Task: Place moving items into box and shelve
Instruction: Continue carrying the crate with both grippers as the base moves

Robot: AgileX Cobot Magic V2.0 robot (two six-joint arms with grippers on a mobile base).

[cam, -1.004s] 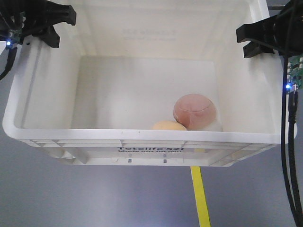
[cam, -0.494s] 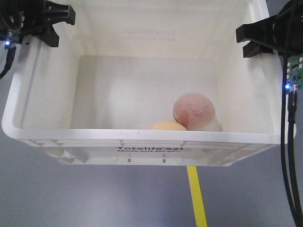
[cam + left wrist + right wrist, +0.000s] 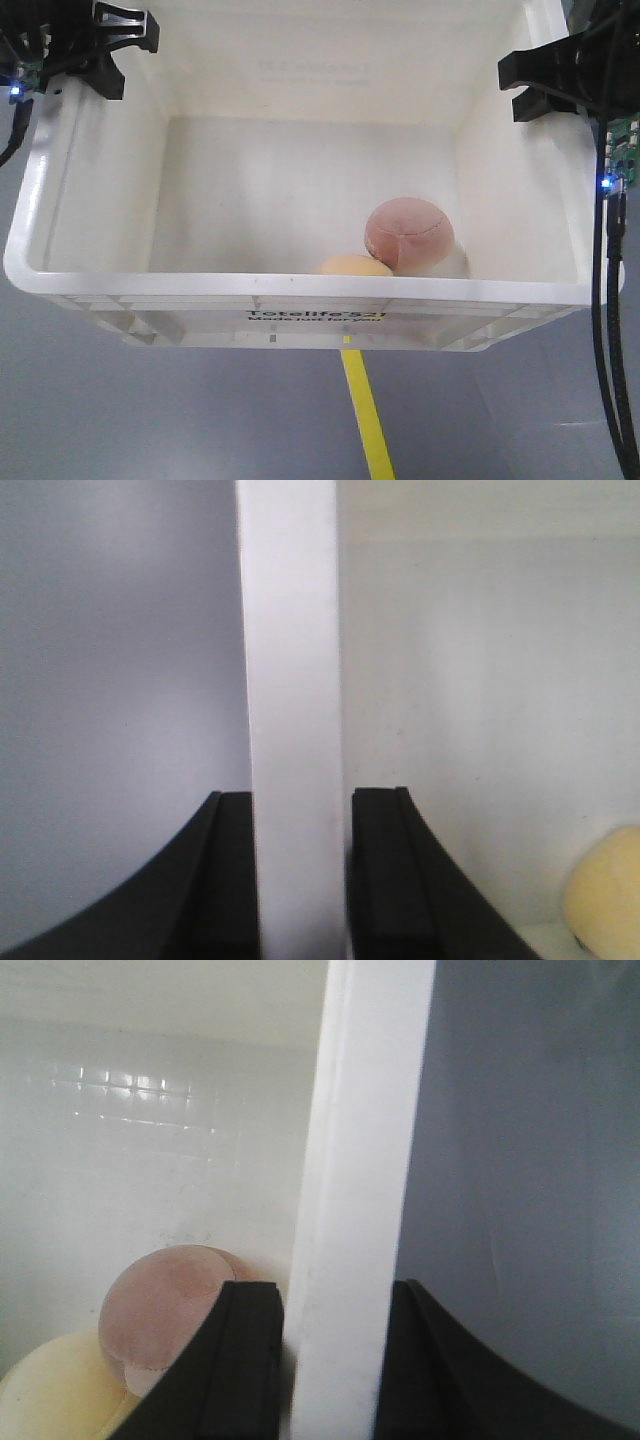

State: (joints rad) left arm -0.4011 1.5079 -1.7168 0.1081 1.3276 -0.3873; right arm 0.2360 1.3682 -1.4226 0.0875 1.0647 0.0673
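Nearest, under the box, a yellow line point(image 3: 366, 415) runs over the grey floor point(image 3: 150, 420). The box point(image 3: 300, 289) hangs above it, off the ground. On its near wall the black print point(image 3: 316, 316) reads "Totelife 521", and below it "Made just for you".

Both moving items lie inside, on the bottom, close to the near wall and right of the middle. The pale yellow-tan lump point(image 3: 355, 265) is half hidden behind the rim. The pinkish-brown lump point(image 3: 410, 233) touches it from behind and from the right.

The long axis of the box runs from left to right, from one claw to the other. The left gripper point(image 3: 300, 880) is clenched on the left wall, one finger outside and one inside. The right gripper point(image 3: 335, 1360) clamps the right wall in the same way. The two lumps are nearer to the right gripper, so I judge that this side carries a little more weight. The packing seems done; the shelving remains, and it asks both arms to move together and level.

On the far wall there is faint writing point(image 3: 315, 68), but I cannot read it.
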